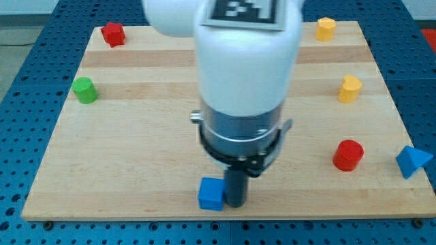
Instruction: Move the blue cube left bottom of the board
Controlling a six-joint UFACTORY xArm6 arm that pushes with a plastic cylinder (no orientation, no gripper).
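Observation:
The blue cube (211,194) sits near the view's bottom edge of the wooden board (136,150), a little left of centre. My tip (235,203) is on the board right against the cube's right side, touching or nearly touching it. The white arm body hangs above and hides the board's middle.
A red block (113,33) is at the top left and a green cylinder (85,90) at the left. A yellow block (326,28) is at the top right, another yellow block (350,89) below it. A red cylinder (348,154) and a blue triangular block (412,160) are at the right.

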